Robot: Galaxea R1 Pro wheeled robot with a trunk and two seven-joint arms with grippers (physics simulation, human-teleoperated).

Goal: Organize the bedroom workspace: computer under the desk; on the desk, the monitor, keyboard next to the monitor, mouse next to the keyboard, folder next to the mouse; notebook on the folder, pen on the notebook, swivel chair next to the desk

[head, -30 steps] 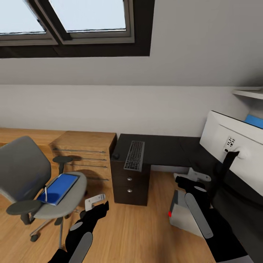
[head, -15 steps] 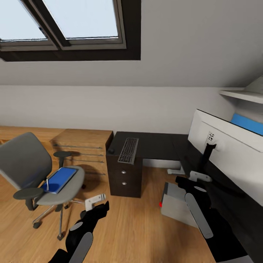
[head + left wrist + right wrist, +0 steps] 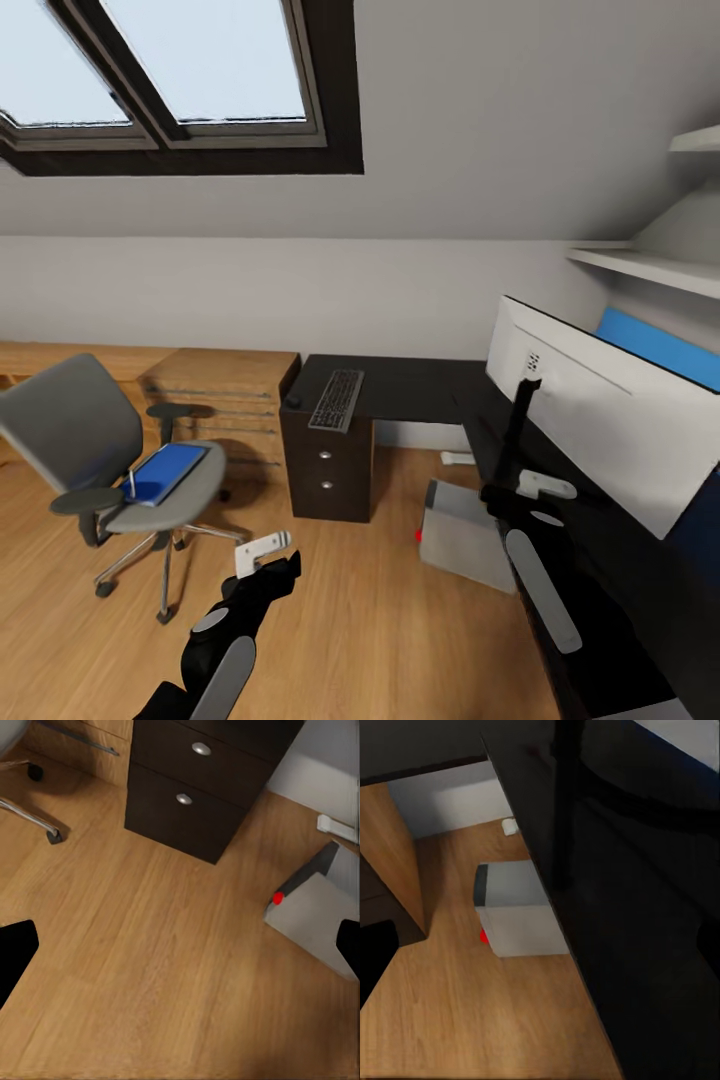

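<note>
Bedroom view has swung right: folder on swivel chair recedes; I'm repositioning, both sets of fingers released, empty.

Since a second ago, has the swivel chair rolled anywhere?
No. The swivel chair keeps its place beside the wooden dresser; the camera shifted.

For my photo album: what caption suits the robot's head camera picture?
Attic bedroom: blue folder on the swivel chair, keyboard and monitor on the black desk, computer on the floor.
</note>
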